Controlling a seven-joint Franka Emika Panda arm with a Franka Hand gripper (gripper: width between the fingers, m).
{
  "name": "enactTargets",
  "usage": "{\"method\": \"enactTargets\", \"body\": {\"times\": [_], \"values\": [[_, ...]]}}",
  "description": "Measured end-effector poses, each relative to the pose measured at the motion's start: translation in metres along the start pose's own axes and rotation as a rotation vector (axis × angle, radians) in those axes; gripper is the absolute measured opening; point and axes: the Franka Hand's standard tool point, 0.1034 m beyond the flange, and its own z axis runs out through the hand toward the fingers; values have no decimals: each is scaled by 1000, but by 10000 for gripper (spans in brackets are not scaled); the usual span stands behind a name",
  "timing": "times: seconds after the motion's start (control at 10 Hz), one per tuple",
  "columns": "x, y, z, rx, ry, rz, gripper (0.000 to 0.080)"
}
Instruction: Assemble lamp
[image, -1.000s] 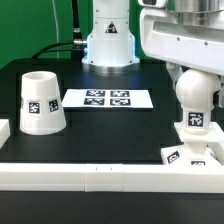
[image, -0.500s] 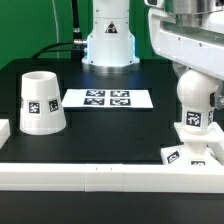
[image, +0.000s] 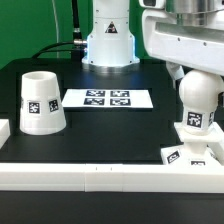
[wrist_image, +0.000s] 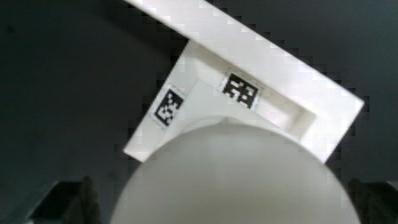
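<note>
The bulb (image: 198, 97) stands upright on the low square base (image: 190, 152) at the exterior view's right, by the front rail. My gripper (image: 197, 80) comes down over the bulb's round head, with a finger on each side, not shut on it. In the wrist view the bulb's head (wrist_image: 228, 175) fills the lower part, with dark fingers (wrist_image: 71, 200) at both edges and the base (wrist_image: 249, 90) beneath. The tapered shade (image: 42, 102) stands alone at the exterior view's left, mouth up.
The marker board (image: 107, 98) lies flat in the middle of the black table. A long white rail (image: 100, 175) runs along the front edge. A white block (image: 4, 130) sits at the far left. The arm's base (image: 108, 40) stands at the back.
The hand and the bulb's head have hardly moved. The shade has not moved.
</note>
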Motion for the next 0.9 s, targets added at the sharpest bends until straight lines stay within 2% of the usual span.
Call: {"method": "enactTargets", "body": {"times": [0.5,0.8,0.9], "values": [[0,-2,-4,3,5,-455,698],[0,-2,-4,-17,17,-716,698],[0,-2,-5,-33,27,-835,698]]}}
